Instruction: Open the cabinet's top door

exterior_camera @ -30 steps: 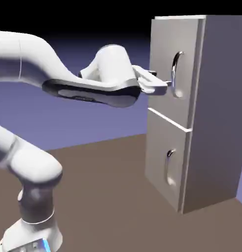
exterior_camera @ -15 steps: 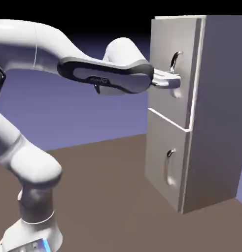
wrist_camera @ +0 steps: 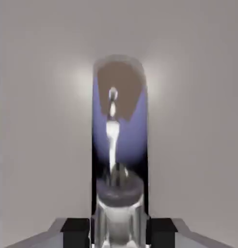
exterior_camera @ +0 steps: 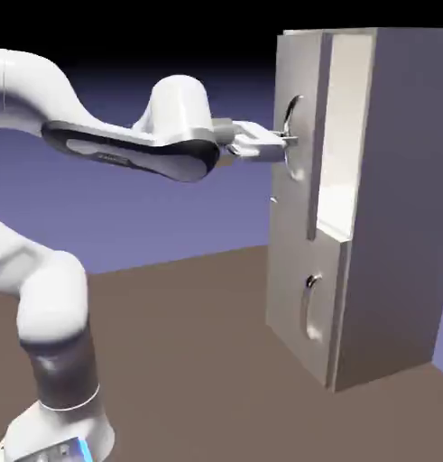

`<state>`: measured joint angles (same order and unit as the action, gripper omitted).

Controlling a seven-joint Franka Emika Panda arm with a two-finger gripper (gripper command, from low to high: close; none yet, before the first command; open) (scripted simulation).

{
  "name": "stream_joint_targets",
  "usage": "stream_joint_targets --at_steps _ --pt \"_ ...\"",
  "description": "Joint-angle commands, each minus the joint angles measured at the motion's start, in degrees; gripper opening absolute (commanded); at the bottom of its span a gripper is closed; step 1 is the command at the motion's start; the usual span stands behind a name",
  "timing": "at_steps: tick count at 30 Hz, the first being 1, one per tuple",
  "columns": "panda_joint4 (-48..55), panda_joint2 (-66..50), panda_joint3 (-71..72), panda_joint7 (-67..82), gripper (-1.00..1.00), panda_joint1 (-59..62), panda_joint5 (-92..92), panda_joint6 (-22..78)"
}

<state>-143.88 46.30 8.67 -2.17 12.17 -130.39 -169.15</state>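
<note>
Since the earlier frames the top door (exterior_camera: 301, 135) has swung out from the cabinet (exterior_camera: 387, 207): its handle side now stands clear of the front, with a bright gap showing the pale interior behind it, where before the panel lay flush. The arm has drawn back toward the exterior view's left, taking the handle with it.

Fingers (wrist_camera: 75, 227): closed around the handle (wrist_camera: 113, 145), one dark tip on either side of the silver bar at the bottom edge of the hand view. The bar runs up the middle of that view, and its polished face mirrors the brown surface and the violet backdrop. In the exterior view the gripper (exterior_camera: 283, 140) meets the handle (exterior_camera: 292, 135) at about mid-height of the top door, with the hand roughly level.

Cabinet: stands on the brown surface (exterior_camera: 198, 361) toward its right edge in the exterior view. The lower door (exterior_camera: 301, 302) sits shut, its small handle untouched.

Progress, as a judgement: grasp made and the pull under way; the door is partly open, at a modest angle. What is left is to carry the swing further, following the hinge arc so the fingers do not slip off the curved bar.

Markings: no brand, label or readable writing on cabinet, door or arm. A small blue-lit patch at the arm's base carries nothing legible.
</note>
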Motion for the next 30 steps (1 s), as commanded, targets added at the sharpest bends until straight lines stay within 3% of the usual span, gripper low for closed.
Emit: stream_joint_targets --at_steps 1,9,16,30 --pt "-0.7 1.1 1.5 1.3 -1.00 1.7 2.6 -0.3" --pt "-5.1 9.7 10.7 13.0 -1.00 12.6 22.5 -2.9" --pt "-9.3 14.7 13.6 27.0 -1.00 12.7 40.0 0.4" --pt "-10.3 20.3 26.6 44.5 -1.00 1.4 70.4 32.0"
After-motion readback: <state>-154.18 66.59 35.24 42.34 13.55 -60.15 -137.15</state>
